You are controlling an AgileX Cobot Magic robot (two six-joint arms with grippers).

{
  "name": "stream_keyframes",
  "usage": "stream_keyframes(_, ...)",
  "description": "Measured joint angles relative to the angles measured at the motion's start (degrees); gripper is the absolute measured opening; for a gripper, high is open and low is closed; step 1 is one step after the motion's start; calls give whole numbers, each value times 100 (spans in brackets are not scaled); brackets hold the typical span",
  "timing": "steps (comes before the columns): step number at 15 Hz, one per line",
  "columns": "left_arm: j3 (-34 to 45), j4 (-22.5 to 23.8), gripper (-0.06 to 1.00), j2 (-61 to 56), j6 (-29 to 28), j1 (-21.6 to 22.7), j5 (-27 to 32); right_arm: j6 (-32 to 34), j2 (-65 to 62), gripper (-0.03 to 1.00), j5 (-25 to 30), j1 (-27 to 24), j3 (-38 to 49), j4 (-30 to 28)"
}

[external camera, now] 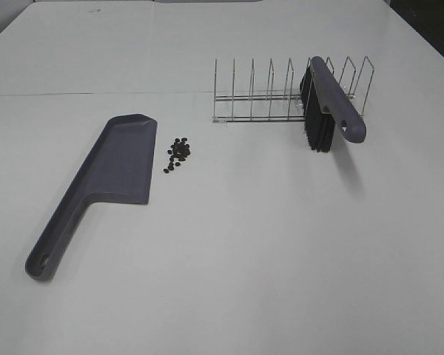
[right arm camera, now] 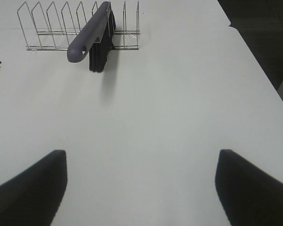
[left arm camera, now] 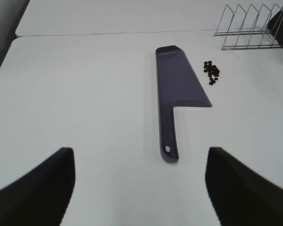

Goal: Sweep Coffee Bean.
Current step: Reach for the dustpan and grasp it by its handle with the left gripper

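Observation:
A small cluster of dark coffee beans (external camera: 178,154) lies on the white table just right of the grey-purple dustpan (external camera: 107,177), which lies flat with its handle toward the front left. They also show in the left wrist view as the beans (left arm camera: 211,73) beside the dustpan (left arm camera: 177,89). A grey-purple brush (external camera: 329,103) with black bristles rests in a wire rack (external camera: 281,92); the right wrist view shows the brush (right arm camera: 92,33). My left gripper (left arm camera: 140,188) and right gripper (right arm camera: 141,188) are open, empty, and well short of these things.
The wire rack (right arm camera: 61,28) stands at the back, right of centre. A table seam runs across the far side (external camera: 96,93). The table's right edge and dark floor show in the right wrist view (right arm camera: 264,66).

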Motion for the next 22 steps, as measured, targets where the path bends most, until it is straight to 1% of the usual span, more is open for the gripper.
stream_keyframes(2, -29, -69, 72, 11, 0, 0, -86, 0, 0, 76, 0, 0, 0, 0)
stream_keyframes(3, -92, -69, 72, 126, 0, 0, -367, 0, 0, 76, 0, 0, 0, 0)
stream_keyframes(5, -138, -86, 72, 831, 0, 0, -1249, 0, 0, 76, 0, 0, 0, 0)
stream_keyframes(6, -155, -115, 72, 1043, 0, 0, -1415, 0, 0, 76, 0, 0, 0, 6)
stream_keyframes(7, -212, -235, 72, 1639, 0, 0, -1702, 0, 0, 76, 0, 0, 0, 17)
stream_keyframes(8, -579, -476, 72, 2956, 0, 0, -2063, 0, 0, 76, 0, 0, 0, 23)
stream_keyframes(9, -854, -533, 72, 3627, 0, 0, -2103, 0, 0, 76, 0, 0, 0, 23)
stream_keyframes(11, -1513, -642, 72, 4990, 40, 0, -2057, 0, 0, 76, 0, 0, 0, 23)
stream_keyframes(12, -1891, -710, 72, 5649, 109, 0, -1942, 0, 0, 76, 0, 0, 0, 23)
stream_keyframes(13, -2034, -728, 72, 5913, 115, 0, -1885, 0, 0, 76, 0, 0, 0, 23)
stream_keyframes(16, -2968, -900, 72, 7500, 149, -46, -1495, 0, 0, 76, 0, 0, 0, 23)
stream_keyframes(18, -3409, -877, 72, 8325, 132, -304, -1157, 0, 0, 76, 0, 0, 0, 23)
stream_keyframes(19, -3587, -859, 72, 8766, 29, -447, -997, 0, 0, 76, 0, 0, 0, 23)
stream_keyframes(20, -3764, -745, 74, 9322, -183, -602, -854, 0, 0, 76, 0, 0, 0, 23)
stream_keyframes(22, -3833, -647, 75, 9924, -304, -705, -865, 0, 0, 76, 0, 0, 0, 23)
